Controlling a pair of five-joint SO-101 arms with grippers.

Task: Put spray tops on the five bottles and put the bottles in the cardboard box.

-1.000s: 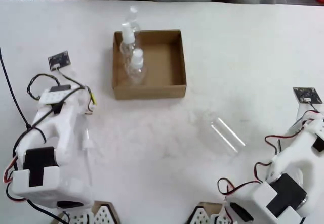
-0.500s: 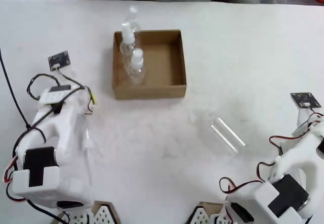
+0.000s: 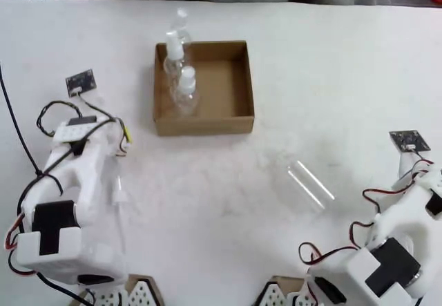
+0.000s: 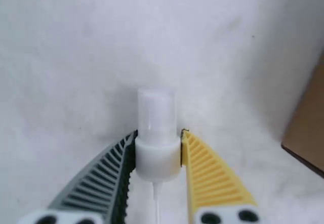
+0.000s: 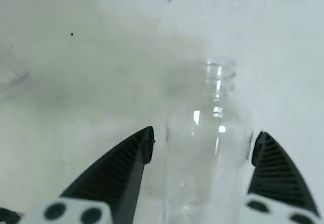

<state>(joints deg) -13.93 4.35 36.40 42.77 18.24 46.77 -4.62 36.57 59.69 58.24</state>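
My left gripper is shut on a white spray top, its dip tube running back toward the camera. In the high view a spray top shows beside the left arm. My right gripper is open, with a clear uncapped bottle between its fingers and not gripped. A clear bottle lies on the table left of the right arm. The cardboard box holds three bottles with spray tops along its left wall.
One clear bottle stands just inside the box's far left corner. A corner of the box shows in the left wrist view. Small circuit boards stick out from both arms. White table lies between the arms.
The right arm has shifted, its small board moving left and nearer in the high view. The left arm and the spray top have stayed put.
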